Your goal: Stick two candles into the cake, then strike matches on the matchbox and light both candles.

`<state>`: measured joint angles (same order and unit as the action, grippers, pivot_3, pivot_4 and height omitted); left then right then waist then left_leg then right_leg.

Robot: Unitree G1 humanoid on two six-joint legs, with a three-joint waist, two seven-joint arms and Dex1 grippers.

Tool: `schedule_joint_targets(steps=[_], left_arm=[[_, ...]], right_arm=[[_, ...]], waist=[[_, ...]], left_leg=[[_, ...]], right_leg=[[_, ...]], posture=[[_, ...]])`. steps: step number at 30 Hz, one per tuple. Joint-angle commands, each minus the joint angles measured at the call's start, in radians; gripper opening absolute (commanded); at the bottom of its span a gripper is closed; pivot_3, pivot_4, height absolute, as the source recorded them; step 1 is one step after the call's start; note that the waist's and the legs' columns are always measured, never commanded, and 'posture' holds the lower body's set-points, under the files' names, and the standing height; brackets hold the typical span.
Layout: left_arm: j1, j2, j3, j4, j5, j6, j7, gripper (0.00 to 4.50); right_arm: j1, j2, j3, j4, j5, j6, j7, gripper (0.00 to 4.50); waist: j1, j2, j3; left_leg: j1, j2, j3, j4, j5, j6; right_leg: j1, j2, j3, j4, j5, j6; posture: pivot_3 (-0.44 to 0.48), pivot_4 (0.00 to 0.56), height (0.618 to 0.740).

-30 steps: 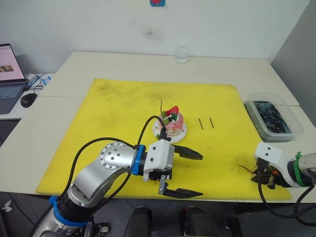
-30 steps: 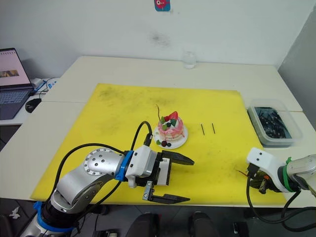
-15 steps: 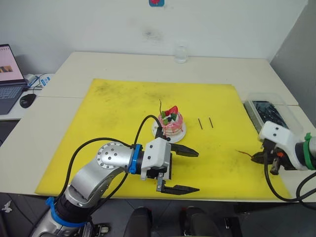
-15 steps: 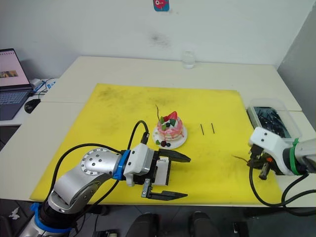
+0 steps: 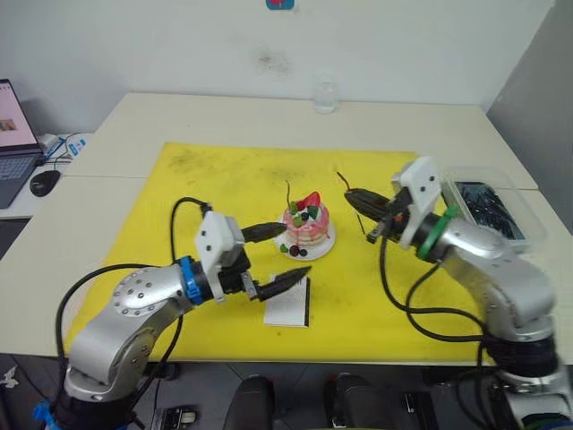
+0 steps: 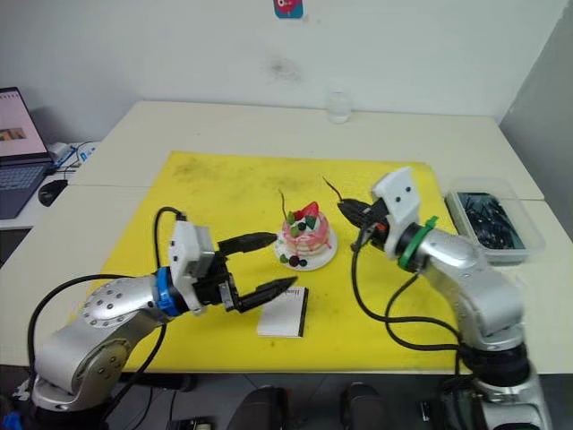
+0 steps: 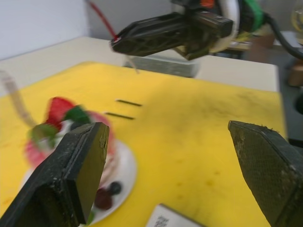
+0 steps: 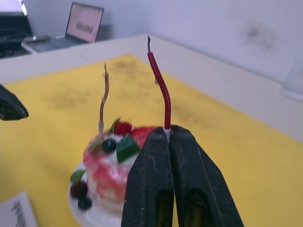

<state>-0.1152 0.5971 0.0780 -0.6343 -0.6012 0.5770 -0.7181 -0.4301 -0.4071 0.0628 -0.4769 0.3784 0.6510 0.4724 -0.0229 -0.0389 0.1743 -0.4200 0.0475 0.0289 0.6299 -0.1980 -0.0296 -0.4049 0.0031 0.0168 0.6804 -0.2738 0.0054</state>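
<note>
Now two candles: one [image 8: 103, 97] planted in the cake [image 8: 118, 165] beyond the right gripper [image 8: 169, 135], one [image 8: 160, 85] pinched in its closed fingers; left gripper [image 5: 273, 255] wide open, empty.

The left gripper [image 7: 173, 184] stands wide open, its two fingers [image 7: 71, 175] well apart. Between them lie the cake [image 7: 71, 137] at nine o'clock, two matches [image 7: 124, 109], and the matchbox corner [image 7: 173, 220]. At twelve, the right gripper [image 7: 120, 45] pinches a red candle [image 7: 102, 18].
</note>
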Motion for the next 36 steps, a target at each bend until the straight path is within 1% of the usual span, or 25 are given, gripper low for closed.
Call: schedule_joint_targets(steps=[1, 6, 10, 14, 19, 29, 36], left_arm=[[0.023, -0.024, 0.056, -0.036, -0.015, -0.011, 0.065, 4.5], [0.035, -0.021, 0.069, -0.041, -0.058, 0.009, 0.079, 4.5], [0.033, 0.009, 0.069, -0.043, -0.083, 0.02, 0.059, 4.5], [0.018, 0.037, 0.063, -0.044, -0.098, 0.032, 0.048, 4.5], [0.002, 0.053, 0.06, -0.046, -0.115, 0.046, 0.055, 4.5], [-0.005, 0.041, 0.044, -0.052, -0.123, 0.057, 0.071, 4.5], [-0.008, 0.03, 0.035, -0.039, -0.116, 0.047, 0.063, 4.5]], right_arm=[[0.034, 0.107, 0.035, 0.071, -0.071, -0.24, -0.034, 0.05], [0.07, 0.238, 0.073, 0.195, -0.124, -0.462, -0.038, 0.05], [0.089, 0.301, 0.098, 0.282, -0.167, -0.595, -0.049, 0.05], [0.096, 0.334, 0.102, 0.347, -0.205, -0.694, -0.06, 0.05], [0.097, 0.361, 0.101, 0.386, -0.211, -0.744, -0.072, 0.05], [0.114, 0.382, 0.103, 0.427, -0.202, -0.767, -0.066, 0.05], [0.113, 0.392, 0.091, 0.465, -0.218, -0.803, -0.09, 0.05]], waist=[[-0.001, -0.001, 0.0], [-0.003, 0.0, 0.0], [-0.004, 0.0, 0.0], [-0.004, 0.0, 0.0], [-0.004, 0.0, 0.0], [-0.004, 0.0, 0.0], [-0.004, 0.0, 0.0]], left_leg=[[0.0, 0.0, 0.0, 0.0, 0.0, 0.0], [0.002, 0.0, 0.0, 0.0, 0.0, 0.0], [0.002, 0.001, 0.0, 0.0, 0.0, 0.0], [0.002, 0.001, 0.0, 0.0, 0.0, 0.0], [0.002, 0.001, 0.001, 0.0, 0.0, 0.0], [0.002, 0.001, 0.0, 0.0, 0.0, 0.0], [0.003, 0.001, 0.0, 0.0, 0.0, 0.0]], right_leg=[[0.001, -0.001, 0.0, 0.0, 0.0, 0.0], [0.001, -0.001, 0.0, 0.001, 0.001, 0.0], [0.001, -0.001, 0.0, 0.002, 0.001, -0.001], [0.001, -0.001, 0.0, 0.001, 0.001, -0.001], [0.001, -0.002, 0.001, 0.001, 0.001, -0.001], [0.001, -0.003, 0.001, 0.001, 0.001, -0.001], [0.001, -0.003, 0.001, 0.001, 0.001, -0.002]], posture=[[0.0, 0.15, 0.74], [0.0, 0.15, 0.74], [0.0, 0.15, 0.74], [0.0, 0.15, 0.74], [0.0, 0.15, 0.74], [0.0, 0.15, 0.74], [0.0, 0.15, 0.74]])
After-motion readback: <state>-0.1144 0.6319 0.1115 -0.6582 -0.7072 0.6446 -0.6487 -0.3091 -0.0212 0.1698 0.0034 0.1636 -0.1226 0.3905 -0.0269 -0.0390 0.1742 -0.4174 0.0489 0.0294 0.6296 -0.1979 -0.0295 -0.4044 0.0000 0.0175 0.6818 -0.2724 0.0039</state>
